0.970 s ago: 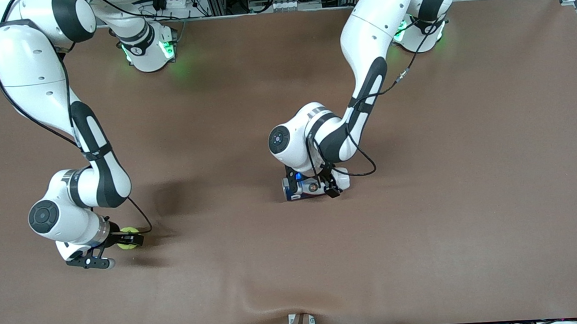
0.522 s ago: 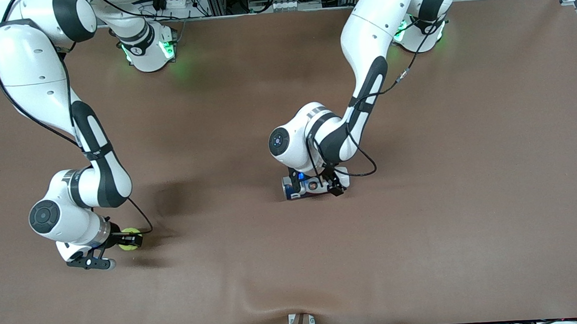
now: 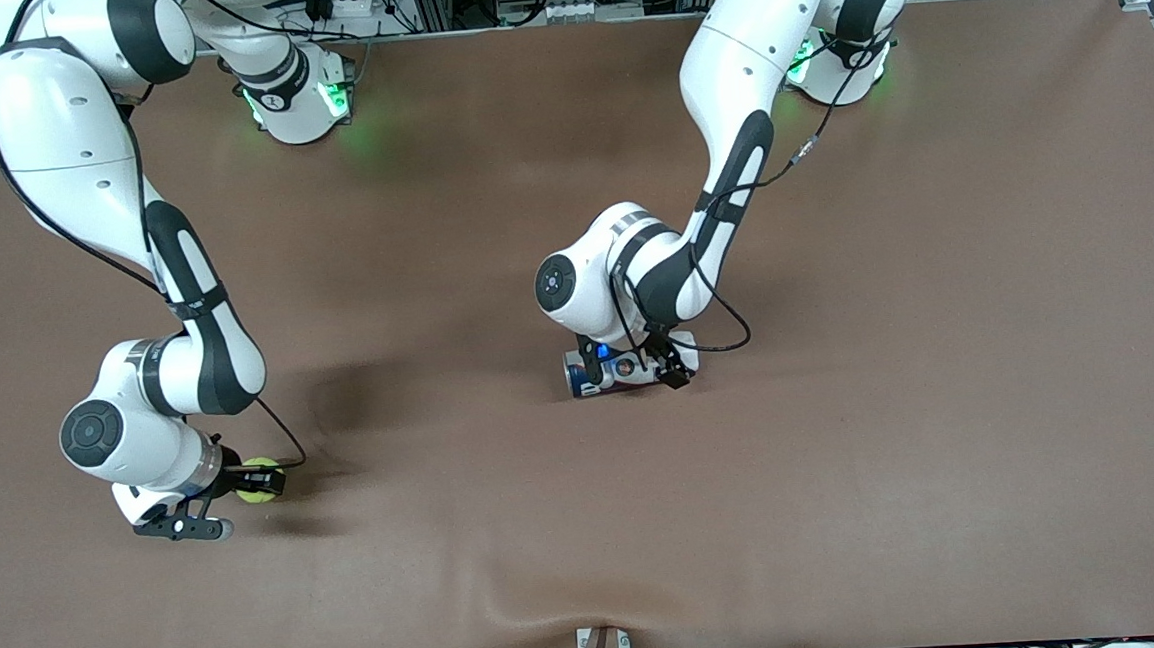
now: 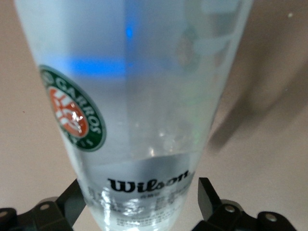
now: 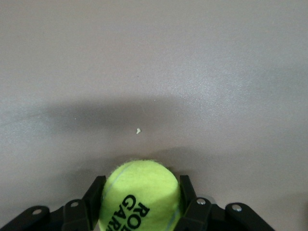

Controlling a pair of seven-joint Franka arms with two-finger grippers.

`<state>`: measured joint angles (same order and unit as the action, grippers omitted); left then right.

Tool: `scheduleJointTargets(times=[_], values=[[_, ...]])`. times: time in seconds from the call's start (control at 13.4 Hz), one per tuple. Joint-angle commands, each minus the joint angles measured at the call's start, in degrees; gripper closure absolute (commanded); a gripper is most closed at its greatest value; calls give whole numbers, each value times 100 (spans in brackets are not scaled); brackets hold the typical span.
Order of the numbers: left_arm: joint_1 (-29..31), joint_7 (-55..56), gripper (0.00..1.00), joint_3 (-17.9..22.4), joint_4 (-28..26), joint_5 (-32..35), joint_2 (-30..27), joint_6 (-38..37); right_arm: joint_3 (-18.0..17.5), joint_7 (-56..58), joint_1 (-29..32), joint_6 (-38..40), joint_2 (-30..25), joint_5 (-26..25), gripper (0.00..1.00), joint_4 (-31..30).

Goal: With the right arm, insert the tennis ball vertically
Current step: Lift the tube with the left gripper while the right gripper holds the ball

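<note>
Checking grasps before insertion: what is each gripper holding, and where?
Right gripper: shut on yellow-green felt tennis ball, fingers at its sides. Left gripper: open, straddling lying clear plastic ball can; not gripping.

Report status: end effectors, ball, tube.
Right end effector shut on tennis ball at the table. Left end effector open around lying ball tube, fingers apart from it. Nothing between them.

The clear ball can [image 4: 139, 115] runs off the left wrist view's edges, its fine print blurred. The tennis ball [image 5: 139, 195] is cropped, lettering cut short. In the front view the left arm's wrist hides much of the can.
</note>
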<state>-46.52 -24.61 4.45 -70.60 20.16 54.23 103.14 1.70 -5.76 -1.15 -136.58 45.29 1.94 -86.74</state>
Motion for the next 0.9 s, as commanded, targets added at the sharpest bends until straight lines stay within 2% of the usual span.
scheduleJointTargets(times=[0.0, 0.3, 0.6, 0.75, 0.82], values=[[-68, 149, 0, 30, 20, 67, -53, -92, -20, 23, 27, 52, -47, -80, 100, 43], [-68, 150, 0, 30, 11, 84, -35, -83, -20, 31, 45, 52, -56, -80, 100, 52], [-68, 167, 4, 30, 11, 84, -26, -74, -20, 31, 53, 61, -56, -80, 100, 87], [-68, 176, 12, 30, 11, 93, -26, -74, -20, 31, 62, 87, -125, -71, 100, 105], [-68, 194, 23, 30, 11, 93, -35, -74, -12, 31, 45, 149, -143, -71, 100, 105]])
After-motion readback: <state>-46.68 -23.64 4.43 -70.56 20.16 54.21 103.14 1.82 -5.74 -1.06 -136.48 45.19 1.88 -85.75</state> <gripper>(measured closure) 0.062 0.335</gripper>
